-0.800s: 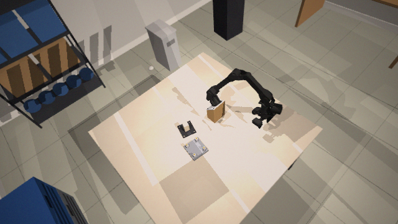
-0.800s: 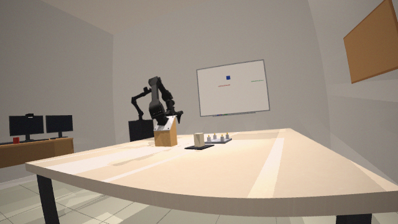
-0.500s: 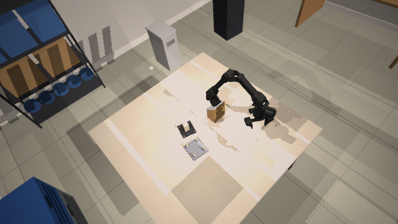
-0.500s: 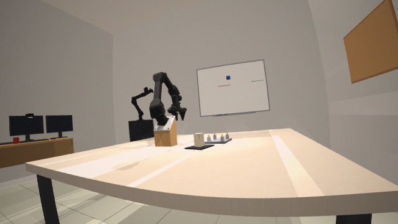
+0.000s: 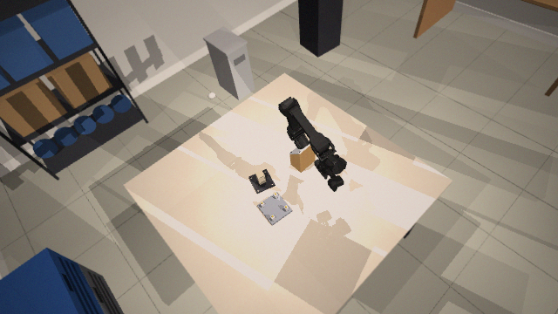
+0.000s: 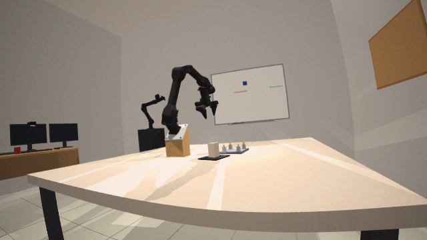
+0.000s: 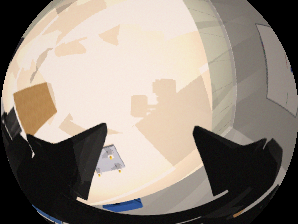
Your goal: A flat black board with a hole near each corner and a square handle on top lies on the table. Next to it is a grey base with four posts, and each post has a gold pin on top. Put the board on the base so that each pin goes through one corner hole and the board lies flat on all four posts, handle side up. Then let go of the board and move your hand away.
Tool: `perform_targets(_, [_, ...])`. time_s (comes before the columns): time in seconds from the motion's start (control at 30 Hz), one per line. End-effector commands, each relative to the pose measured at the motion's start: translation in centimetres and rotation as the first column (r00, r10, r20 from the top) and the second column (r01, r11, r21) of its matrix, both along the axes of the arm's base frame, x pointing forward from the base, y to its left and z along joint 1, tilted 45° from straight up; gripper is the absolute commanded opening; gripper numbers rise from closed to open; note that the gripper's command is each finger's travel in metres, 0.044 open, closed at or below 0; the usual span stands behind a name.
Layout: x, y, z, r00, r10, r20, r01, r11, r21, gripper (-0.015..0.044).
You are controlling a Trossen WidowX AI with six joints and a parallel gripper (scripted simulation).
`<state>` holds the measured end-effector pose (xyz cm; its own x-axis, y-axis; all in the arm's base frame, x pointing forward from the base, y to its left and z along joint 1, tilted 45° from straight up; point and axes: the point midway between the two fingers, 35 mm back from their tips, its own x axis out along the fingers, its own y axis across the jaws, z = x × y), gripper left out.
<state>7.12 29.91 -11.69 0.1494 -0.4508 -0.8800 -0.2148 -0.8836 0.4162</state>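
One arm arches high, open pincer [image 5: 324,178] [image 6: 210,117] [image 7: 152,129] angled downward

A whiteboard [image 6: 263,103] [image 7: 280,75] hangs behind two dark monitors [image 6: 28,135] and a red mug [image 6: 17,150].

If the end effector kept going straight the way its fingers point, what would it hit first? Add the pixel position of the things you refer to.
Probably the bare tabletop [image 5: 209,205] [image 6: 283,180] [image 7: 115,75]: the end effector [image 5: 330,174] [image 6: 209,117] [image 7: 152,129] points mostly downward. The exact spot is unclear.

The table [image 5: 231,209] [image 6: 253,180] [image 7: 100,65] looks smooth; the arm's mounting block [image 5: 301,162] [image 6: 177,148] [image 7: 36,107] looks like wood.
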Motion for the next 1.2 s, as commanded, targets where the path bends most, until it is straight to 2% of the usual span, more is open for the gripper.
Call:
perform_targets(0.0, [5.7,-2.3,3.5,0.893,-0.397,0.210,0.382,0.918,0.110,0.0440])
perform_targets(0.1, [8.9,-4.0,5.4,0.735,-0.606,0.305,0.569,0.795,0.210,0.0440])
perform_targets(0.2, [11.7,-6.2,7.2,0.518,-0.772,0.369,0.705,0.629,0.328,0.0440])
perform_targets(0.37, [15.8,-10.7,10.3,0.073,-0.914,0.398,0.787,0.299,0.540,0.0440])
perform_targets(0.53, [18.6,-16.0,13.2,-0.383,-0.866,0.321,0.675,-0.025,0.738,0.0440])
perform_targets(0.63, [19.7,-19.5,14.9,-0.621,-0.750,0.226,0.522,-0.181,0.834,0.0440])
perform_targets(0.73, [20.3,-23.0,16.6,-0.807,-0.583,0.100,0.320,-0.289,0.902,0.0440])
perform_targets(0.83, [20.4,-26.6,18.2,-0.923,-0.381,-0.050,0.088,-0.338,0.937,0.0440])
perform_targets(0.93, [20.2,-29.2,19.3,-0.960,-0.225,-0.170,-0.088,-0.333,0.939,0.0440])
perform_targets(1.17, [20.2,-29.4,19.4,-0.961,-0.213,-0.179,-0.101,-0.332,0.938,0.0440])
